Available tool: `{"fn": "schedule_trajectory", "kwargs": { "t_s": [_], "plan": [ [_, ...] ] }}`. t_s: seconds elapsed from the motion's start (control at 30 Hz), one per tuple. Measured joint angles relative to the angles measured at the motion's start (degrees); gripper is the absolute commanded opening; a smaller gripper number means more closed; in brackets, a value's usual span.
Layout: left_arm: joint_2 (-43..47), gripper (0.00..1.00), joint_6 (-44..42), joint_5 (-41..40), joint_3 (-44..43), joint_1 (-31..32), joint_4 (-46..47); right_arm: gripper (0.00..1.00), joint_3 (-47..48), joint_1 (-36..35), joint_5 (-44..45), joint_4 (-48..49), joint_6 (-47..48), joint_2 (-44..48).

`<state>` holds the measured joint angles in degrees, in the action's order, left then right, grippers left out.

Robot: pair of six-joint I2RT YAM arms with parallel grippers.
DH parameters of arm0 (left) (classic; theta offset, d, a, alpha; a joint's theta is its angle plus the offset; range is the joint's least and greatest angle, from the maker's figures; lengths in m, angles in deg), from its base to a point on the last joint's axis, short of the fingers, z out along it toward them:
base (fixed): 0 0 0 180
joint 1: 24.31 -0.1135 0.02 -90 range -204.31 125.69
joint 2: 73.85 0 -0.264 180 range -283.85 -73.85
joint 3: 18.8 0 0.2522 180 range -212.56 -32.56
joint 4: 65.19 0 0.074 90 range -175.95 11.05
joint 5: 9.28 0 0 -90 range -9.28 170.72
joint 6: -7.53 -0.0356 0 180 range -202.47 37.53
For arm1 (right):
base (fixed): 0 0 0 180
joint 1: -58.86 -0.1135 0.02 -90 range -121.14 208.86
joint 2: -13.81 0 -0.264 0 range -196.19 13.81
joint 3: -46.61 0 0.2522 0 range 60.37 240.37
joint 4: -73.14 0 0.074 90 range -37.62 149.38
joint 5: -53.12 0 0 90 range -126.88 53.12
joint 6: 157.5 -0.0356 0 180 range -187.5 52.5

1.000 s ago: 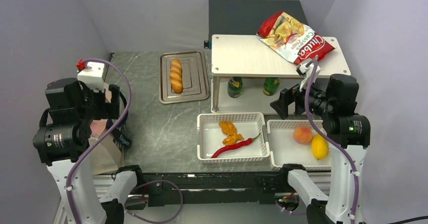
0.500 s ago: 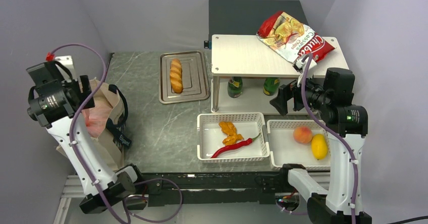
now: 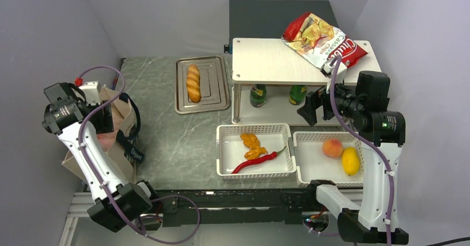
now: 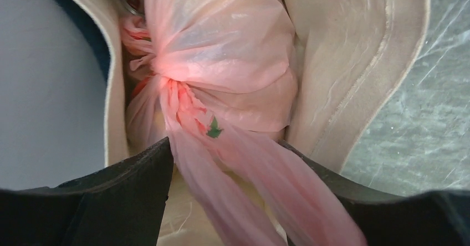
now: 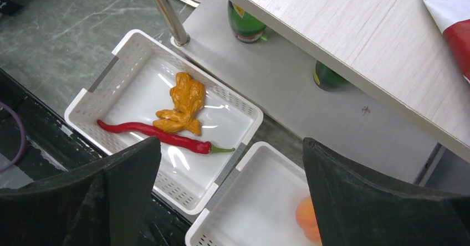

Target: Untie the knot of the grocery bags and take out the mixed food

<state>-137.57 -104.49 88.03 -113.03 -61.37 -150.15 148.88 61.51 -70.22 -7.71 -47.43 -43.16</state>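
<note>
The beige tote [image 3: 123, 116] stands at the table's left edge, and the pink plastic bag [image 4: 221, 63] sits inside the tote [image 4: 343, 63]. Its knot [image 4: 178, 99] is tied tight. Two pink loop handles [image 4: 266, 190] run from the knot back between the fingers of my left gripper [image 4: 224, 146]. The jaws stand open on either side of the handles, close against them. From above, my left gripper [image 3: 104, 125] points down into the tote's mouth. The mixed food is hidden inside the bag. My right gripper [image 3: 310, 110] hangs open and empty above the white baskets.
A metal tray [image 3: 217, 85] holds a baguette [image 3: 193, 82]. The white shelf [image 3: 271, 63] carries a red Cassava chips bag [image 3: 324, 38], with green bottles [image 3: 258, 95] under it. One basket [image 3: 224, 146] holds a red chili [image 5: 149, 133] and an orange piece; the other [image 3: 310, 171] holds a peach and a lemon.
My left arm has swung back and lowered its gripper into the tote, and its jaws have narrowed around the pink handles. The right arm has barely moved.
</note>
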Motion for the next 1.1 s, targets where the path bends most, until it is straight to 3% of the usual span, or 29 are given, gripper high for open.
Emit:
{"fn": "schedule_trajectory", "kwargs": {
  "t_s": [0.23, 0.37, 0.4, 0.77, 0.83, 0.87, 0.97, 1.03, 1.1],
  "plan": [
    [-3.3, 0.72, -1.3, -0.7, 3.3, 0.0, 3.8, 1.0, 0.6, 0.0, 0.0, -0.3, 0.5, -0.3],
    [-5.7, 0.98, -2.0, -2.5, 3.9, -0.9, 6.0, 1.0, 0.6, 0.0, 0.1, -0.5, 0.5, -0.3],
    [-6.3, 0.99, -2.3, -2.7, 4.0, -1.5, 6.2, 1.0, 0.6, 0.0, 0.1, -0.5, 0.5, -0.3],
    [-10.3, 0.99, -6.9, -0.5, 12.2, -5.1, 8.9, 1.0, 0.6, 0.0, 0.1, -0.5, 0.5, -0.3],
    [-10.5, 0.93, -7.4, 0.3, 13.9, -5.5, 10.5, 1.0, 0.6, 0.0, 0.1, -0.5, 0.5, -0.4],
    [-10.4, 0.82, -7.5, 0.6, 14.5, -5.7, 11.0, 1.0, 0.6, 0.0, 0.1, -0.5, 0.5, -0.5],
    [-9.9, 0.25, -7.8, 2.2, 15.8, -6.1, 12.0, 1.0, 0.6, 0.0, 0.1, -0.5, 0.5, -0.5],
    [-9.1, 0.01, -8.4, 3.6, 16.0, -6.3, 11.8, 1.0, 0.6, 0.0, 0.1, -0.5, 0.4, -0.5],
    [-7.6, 0.0, -8.9, 4.6, 15.3, -6.6, 11.3, 1.0, 0.6, 0.0, 0.1, -0.5, 0.3, -0.5]
  ]
}}
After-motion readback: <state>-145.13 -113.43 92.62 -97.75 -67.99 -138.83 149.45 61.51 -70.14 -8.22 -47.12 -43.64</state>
